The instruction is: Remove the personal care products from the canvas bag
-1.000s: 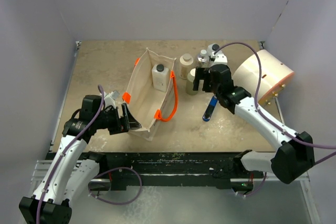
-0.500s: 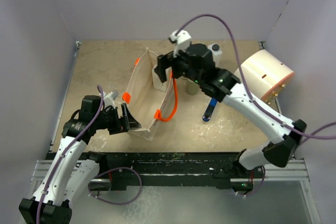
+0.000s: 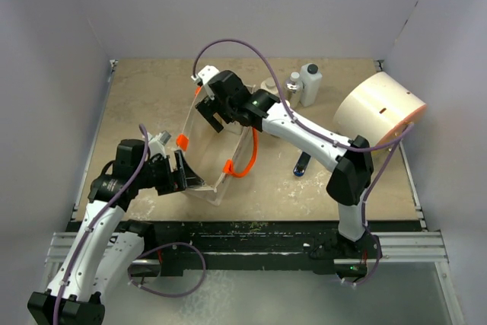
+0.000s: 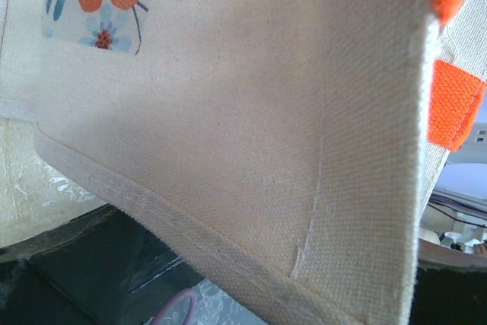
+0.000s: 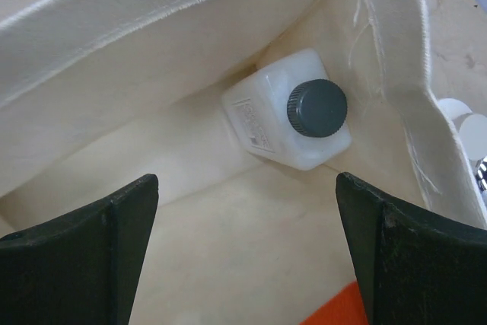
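Your right arm has swung left, away from the bottles [image 3: 308,85] standing far right on the bench [image 3: 144,89]. A second ago the right hand [image 3: 215,118] was beside them, and it now hangs over the mouth of the bag [image 3: 196,150]. The left arm and the bag have not shifted.

The right hand's fingers stand wide apart and hold nothing. The left hand [image 3: 179,173] sits against the bag's near end. Its wrist view shows mostly canvas, so you cannot tell whether it is clamped on the cloth.

One white bottle [image 5: 300,116] with a dark cap is left in the bag. It stands upright on the bag's floor, tucked into a corner with canvas touching it on two sides.

- In the right wrist view it lies ahead of the hand and right of the midline, closer to the right finger than the left.
- Its long axis points straight up at the hand, cap first.
- The right hand is much the nearer; the left is outside the bag.

You probably need to shift toward that corner before going down. The right finger may snag the bag wall.
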Robot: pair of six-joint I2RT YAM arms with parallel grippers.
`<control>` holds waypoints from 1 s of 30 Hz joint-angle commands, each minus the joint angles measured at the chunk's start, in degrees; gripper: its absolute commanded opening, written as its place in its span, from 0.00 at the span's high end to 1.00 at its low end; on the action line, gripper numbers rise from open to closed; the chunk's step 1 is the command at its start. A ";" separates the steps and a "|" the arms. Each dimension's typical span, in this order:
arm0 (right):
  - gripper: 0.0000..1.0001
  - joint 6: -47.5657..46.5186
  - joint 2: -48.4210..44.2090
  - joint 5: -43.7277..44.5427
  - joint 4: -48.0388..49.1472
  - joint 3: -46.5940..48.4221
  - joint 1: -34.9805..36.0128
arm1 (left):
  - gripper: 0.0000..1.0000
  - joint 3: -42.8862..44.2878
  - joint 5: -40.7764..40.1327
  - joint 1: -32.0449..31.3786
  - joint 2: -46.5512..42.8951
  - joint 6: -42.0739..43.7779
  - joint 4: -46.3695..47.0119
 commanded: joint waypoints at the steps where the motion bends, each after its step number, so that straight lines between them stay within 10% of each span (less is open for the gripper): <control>1: 0.00 -5.00 0.69 3.53 -0.64 4.45 -1.58 | 0.09 0.28 1.30 0.60 -0.45 1.48 0.59; 30: 0.10 -4.82 16.47 -12.01 0.85 8.00 -10.06 | 0.09 0.29 1.46 1.07 0.14 1.69 0.49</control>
